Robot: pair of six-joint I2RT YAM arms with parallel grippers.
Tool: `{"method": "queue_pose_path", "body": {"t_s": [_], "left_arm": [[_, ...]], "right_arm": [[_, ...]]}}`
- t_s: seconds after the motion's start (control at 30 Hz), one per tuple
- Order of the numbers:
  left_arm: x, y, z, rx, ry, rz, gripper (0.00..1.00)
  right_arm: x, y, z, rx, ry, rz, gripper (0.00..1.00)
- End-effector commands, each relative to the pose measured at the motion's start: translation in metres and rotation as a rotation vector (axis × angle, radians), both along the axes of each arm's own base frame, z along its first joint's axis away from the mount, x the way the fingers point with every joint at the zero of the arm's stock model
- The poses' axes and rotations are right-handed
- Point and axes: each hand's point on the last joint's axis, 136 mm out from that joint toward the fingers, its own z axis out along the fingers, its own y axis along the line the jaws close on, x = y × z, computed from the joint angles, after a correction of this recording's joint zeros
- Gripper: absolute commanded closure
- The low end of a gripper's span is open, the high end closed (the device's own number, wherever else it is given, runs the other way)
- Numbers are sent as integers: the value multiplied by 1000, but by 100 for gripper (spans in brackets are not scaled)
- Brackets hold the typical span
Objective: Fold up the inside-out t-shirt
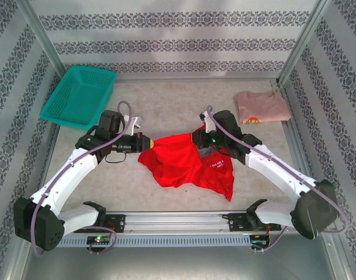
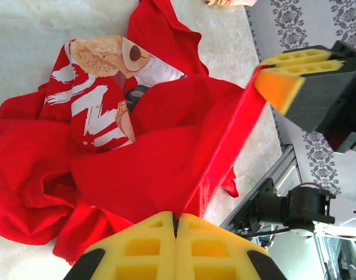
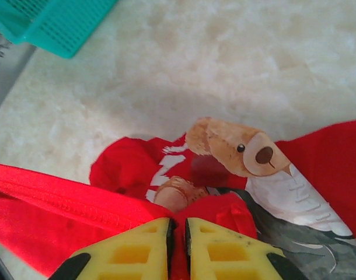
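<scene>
Top external: shows the inside-out t-shirt (image 1: pixel 181 163) crumpled on the table (image 1: pixel 166 99) at frame centre, spreading toward lower right. Places the left gripper (image 1: pixel 147 142) at the upper-left edge of the cloth and the right gripper (image 1: pixel 196 137) at its upper-right edge, with a raised band of red fabric spanning between them. Cannot resolve finger spacing from this height. Locates a teal basket (image 1: pixel 79 96) at upper left and a pale pink shirt (image 1: pixel 262 107) at upper right, well apart from the red cloth.

Left wrist: shows the left gripper (image 2: pixel 177 220) at bottom centre, yellow fingers (image 2: pixel 146 248) pressed together on a red fold. Traces a taut strip of the inside-out t-shirt (image 2: pixel 166 146) diagonally from that pinch to the right gripper (image 2: pixel 265 71) at upper right, clamped on the far end. Puts the remaining cloth, with a printed bear graphic, at left and centre.

Right wrist: shows the right gripper (image 3: pixel 178 224) at bottom centre, fingers (image 3: pixel 224 256) nearly together with red cloth caught in the narrow slit. Follows a hemmed edge of the inside-out t-shirt (image 3: pixel 67 204) leftward from the pinch. Places the bear print just above and right of the fingertips.
</scene>
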Motion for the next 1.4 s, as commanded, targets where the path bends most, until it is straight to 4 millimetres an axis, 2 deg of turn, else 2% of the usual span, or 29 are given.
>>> {"method": "queue_pose_path", "body": {"t_s": [0.0,0.13,0.17,0.23,0.3,0.37,0.4,0.53,0.67,0.8,0.87,0.97,1.03,1.1,1.3,1.37], "left_arm": [[19,9,16,16,-65,83,100],[29,33,6,158,-60,187,100],[30,39,8,186,-74,208,100],[32,53,15,227,-109,247,100],[33,65,22,260,-138,277,100],[33,74,25,280,-151,301,100],[33,76,24,285,-150,307,100],[33,82,23,299,-145,321,100],[34,84,25,304,-152,325,100],[33,86,26,313,-157,328,100],[33,89,27,321,-160,338,100],[32,95,30,325,-173,354,100],[33,99,33,326,-177,369,100],[33,104,38,320,-180,382,100],[33,125,69,321,-231,435,100],[32,134,76,324,-241,459,100]], "right_arm": [[4,-7,4,-74,24,-9,72],[-10,-12,28,-55,-23,33,55],[-12,-18,31,-51,-29,17,52],[-15,-44,31,-50,-28,-75,39],[-13,-79,16,-83,5,-214,36],[-12,-113,-10,-134,75,-351,35],[-14,-123,-24,-158,113,-389,34],[-27,-126,-68,-246,246,-395,28],[-33,-119,-99,-322,315,-368,29],[-23,-108,-125,-352,361,-331,36],[-17,-103,-138,-363,383,-314,46],[-10,-103,-148,-396,396,-300,68],[-5,-108,-143,-424,377,-302,85],[1,-115,-125,-434,329,-315,100],[12,-135,-47,-365,155,-386,100],[19,-138,-31,-346,112,-406,100]]}}
